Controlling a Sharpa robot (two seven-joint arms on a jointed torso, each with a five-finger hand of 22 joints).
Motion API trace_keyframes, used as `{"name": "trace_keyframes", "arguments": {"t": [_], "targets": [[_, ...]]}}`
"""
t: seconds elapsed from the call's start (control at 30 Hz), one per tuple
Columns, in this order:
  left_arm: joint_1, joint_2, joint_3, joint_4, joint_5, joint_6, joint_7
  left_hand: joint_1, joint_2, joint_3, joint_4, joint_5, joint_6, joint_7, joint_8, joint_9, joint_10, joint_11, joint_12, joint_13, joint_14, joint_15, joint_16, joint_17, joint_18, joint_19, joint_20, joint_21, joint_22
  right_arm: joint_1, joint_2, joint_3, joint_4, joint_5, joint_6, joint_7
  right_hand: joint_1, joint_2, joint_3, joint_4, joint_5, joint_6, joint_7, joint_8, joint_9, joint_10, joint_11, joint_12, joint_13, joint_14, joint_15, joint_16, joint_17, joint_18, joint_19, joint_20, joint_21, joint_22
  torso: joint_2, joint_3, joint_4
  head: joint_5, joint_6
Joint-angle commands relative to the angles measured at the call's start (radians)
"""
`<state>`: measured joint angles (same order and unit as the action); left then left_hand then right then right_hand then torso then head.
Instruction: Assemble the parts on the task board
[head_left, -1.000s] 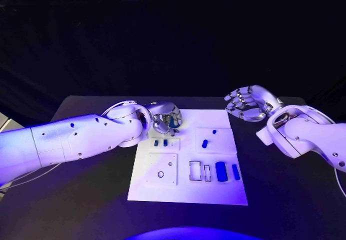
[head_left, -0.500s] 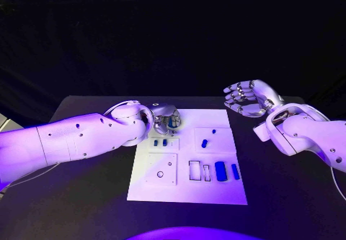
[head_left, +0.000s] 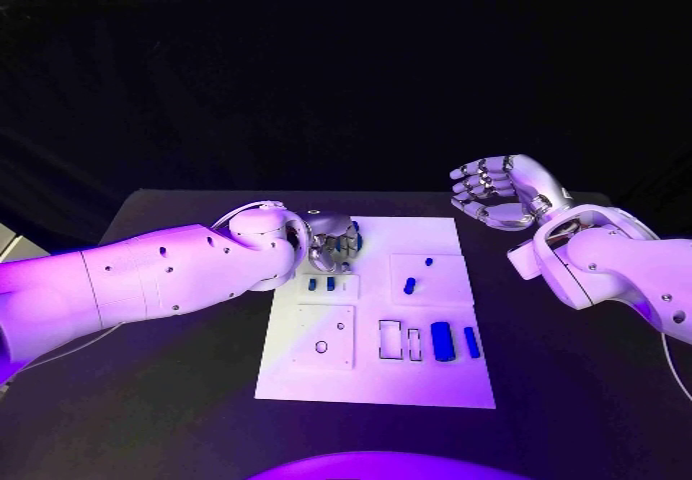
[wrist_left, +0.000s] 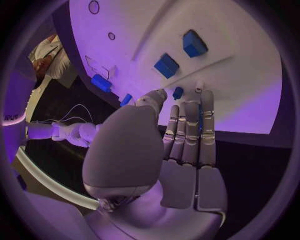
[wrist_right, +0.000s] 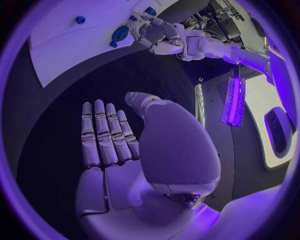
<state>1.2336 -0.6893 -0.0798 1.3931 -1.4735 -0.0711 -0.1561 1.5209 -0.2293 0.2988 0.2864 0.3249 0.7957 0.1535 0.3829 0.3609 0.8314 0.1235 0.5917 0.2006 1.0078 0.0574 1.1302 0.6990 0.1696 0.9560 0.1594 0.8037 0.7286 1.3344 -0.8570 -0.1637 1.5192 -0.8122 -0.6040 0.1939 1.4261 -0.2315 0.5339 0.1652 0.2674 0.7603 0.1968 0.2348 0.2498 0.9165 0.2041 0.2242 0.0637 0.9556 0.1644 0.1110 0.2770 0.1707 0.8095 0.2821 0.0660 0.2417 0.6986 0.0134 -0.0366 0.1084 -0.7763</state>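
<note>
Fingers (head_left: 340, 255) of my left silver hand (head_left: 332, 243) curl down over the far left corner of the white task board (head_left: 378, 385) in the head view; I cannot tell whether they grip anything. My right silver hand (head_left: 496, 192) hangs above the black table (head_left: 173, 380), fingers apart, empty. Small blue parts (head_left: 441, 342) lie on the board. At the left wrist, a thin blue piece (wrist_left: 200, 114) shows between my straight fingers
</note>
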Motion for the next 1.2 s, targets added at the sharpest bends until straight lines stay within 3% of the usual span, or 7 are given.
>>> {"name": "trace_keyframes", "arguments": {"t": [0.03, 0.63, 1.2], "targets": [[0.0, 0.003, 0.0, -0.003, -0.013, 0.031, -0.02, 0.008, -0.004, 0.008, 0.0, -0.001, 0.008, 0.001, -0.006, -0.003, 0.008, 0.0, 0.0, -0.002, 0.009, 0.0, 0.008, -0.001, 0.013, -0.005, -0.003, 0.008, 0.004, 0.0, 0.0, 0.0, 0.0, 0.01, -0.003, 0.023, -0.006, 0.002, 0.0, -0.004, 0.006, 0.005, 0.064, -0.006, -0.001, -0.009, 0.001, -0.004, -0.001, 0.002, 0.004, -0.007, -0.002, 0.012, 0.009, 0.0, 0.0, -0.002, -0.001, 0.0002, -0.0007, 0.001, -0.002], [-0.004, 0.019, -0.006, -0.026, -0.001, 0.032, -0.022, 0.028, 0.022, 0.065, -0.003, -0.001, 0.062, -0.001, -0.01, -0.022, 0.054, -0.015, -0.003, -0.016, 0.083, -0.014, 0.097, 0.066, 0.013, -0.004, -0.014, 0.063, 0.051, 0.0, 0.003, 0.0, -0.001, 0.011, 0.024, 0.013, -0.009, 0.004, -0.001, -0.005, 0.008, 0.009, 0.067, -0.007, -0.002, -0.006, 0.003, -0.004, 0.0, 0.005, 0.004, -0.008, -0.005, 0.012, 0.01, 0.0, -0.002, -0.008, 0.0, 0.0012, -0.0011, 0.0, -0.003], [-0.016, 0.033, -0.016, -0.046, 0.016, 0.041, -0.013, 0.015, 0.016, 0.08, -0.002, -0.005, 0.074, -0.002, -0.017, -0.029, 0.075, -0.021, -0.012, -0.024, 0.127, -0.019, 0.139, 0.112, 0.013, -0.004, -0.018, 0.084, 0.07, -0.002, 0.005, 0.0, -0.004, 0.011, 0.049, 0.002, -0.013, 0.009, -0.001, -0.004, 0.01, 0.012, 0.068, -0.007, -0.002, -0.004, 0.003, -0.005, 0.0, 0.007, 0.005, -0.01, -0.009, 0.012, 0.009, 0.0, -0.003, -0.014, -0.001, 0.0015, -0.0009, -0.005, -0.008]]}}
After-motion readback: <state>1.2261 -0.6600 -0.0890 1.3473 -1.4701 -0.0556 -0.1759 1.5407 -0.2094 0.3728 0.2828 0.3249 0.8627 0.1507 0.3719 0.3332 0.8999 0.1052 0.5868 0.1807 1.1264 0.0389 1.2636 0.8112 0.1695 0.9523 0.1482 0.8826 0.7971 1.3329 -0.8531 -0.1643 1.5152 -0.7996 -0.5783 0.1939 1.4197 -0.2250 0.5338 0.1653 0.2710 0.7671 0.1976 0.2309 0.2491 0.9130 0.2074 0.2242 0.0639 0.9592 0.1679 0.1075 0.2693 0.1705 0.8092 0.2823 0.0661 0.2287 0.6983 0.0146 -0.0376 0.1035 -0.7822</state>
